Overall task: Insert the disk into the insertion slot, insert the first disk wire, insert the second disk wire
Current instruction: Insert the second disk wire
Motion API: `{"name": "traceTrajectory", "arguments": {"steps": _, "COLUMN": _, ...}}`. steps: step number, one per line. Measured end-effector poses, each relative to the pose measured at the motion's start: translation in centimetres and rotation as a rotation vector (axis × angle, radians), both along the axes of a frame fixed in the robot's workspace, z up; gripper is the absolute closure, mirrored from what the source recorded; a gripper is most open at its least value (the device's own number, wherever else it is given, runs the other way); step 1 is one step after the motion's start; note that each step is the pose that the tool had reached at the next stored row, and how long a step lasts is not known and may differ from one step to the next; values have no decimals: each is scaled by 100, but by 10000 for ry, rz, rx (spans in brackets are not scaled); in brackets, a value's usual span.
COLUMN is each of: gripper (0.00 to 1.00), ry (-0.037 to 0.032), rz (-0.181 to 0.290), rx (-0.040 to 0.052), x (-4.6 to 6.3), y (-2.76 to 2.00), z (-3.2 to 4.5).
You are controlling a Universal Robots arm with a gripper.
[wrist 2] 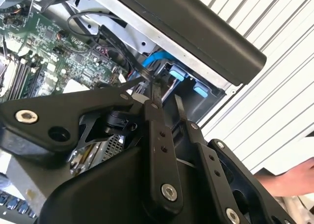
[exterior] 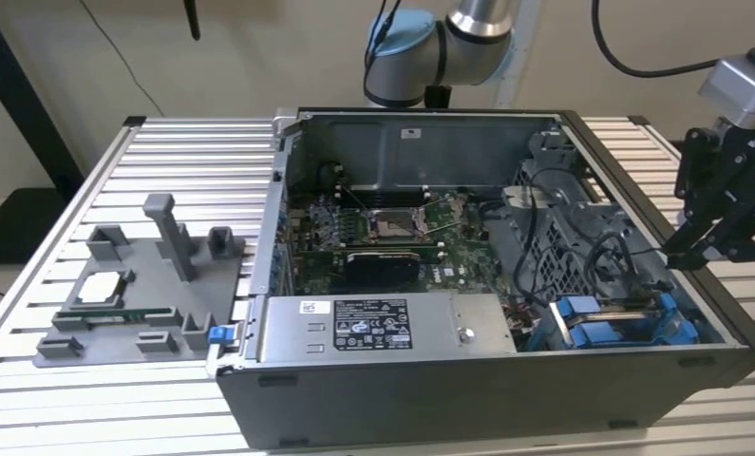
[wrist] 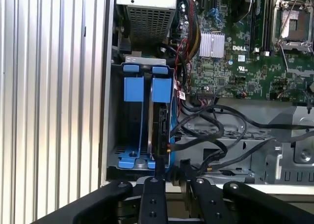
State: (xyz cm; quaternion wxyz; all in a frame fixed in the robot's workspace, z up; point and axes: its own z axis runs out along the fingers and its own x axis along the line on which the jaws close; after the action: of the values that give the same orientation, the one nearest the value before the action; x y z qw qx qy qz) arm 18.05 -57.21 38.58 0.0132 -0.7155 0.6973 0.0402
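the tool (wrist: 171, 171) hangs with the flat silver-grey disk in its blue plastic carrier (wrist: 161, 121) just ahead of it, already seated edge-on in the narrow dark-grey drive slot (wrist: 114, 130), likely so it can reach the loose black wires (wrist: 206, 135) beside it; whether it grips one i cannot tell.

Ribbed silver-white bench (exterior: 99, 399) under a dark grey case (exterior: 479, 399) — green motherboard (wrist: 235, 67) inside, bright blue plastic in the grey insertion slot (wrist: 117, 116), black cables (wrist: 255, 122) looping past — and a matte black gripper (exterior: 704, 255).
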Motion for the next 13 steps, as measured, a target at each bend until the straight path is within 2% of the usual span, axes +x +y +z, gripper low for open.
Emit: {"name": "traceTrajectory", "arguments": {"steps": 13, "gripper": 0, "ry": -1, "rz": -1, "rx": 15, "x": 13, "y": -1, "z": -44}}
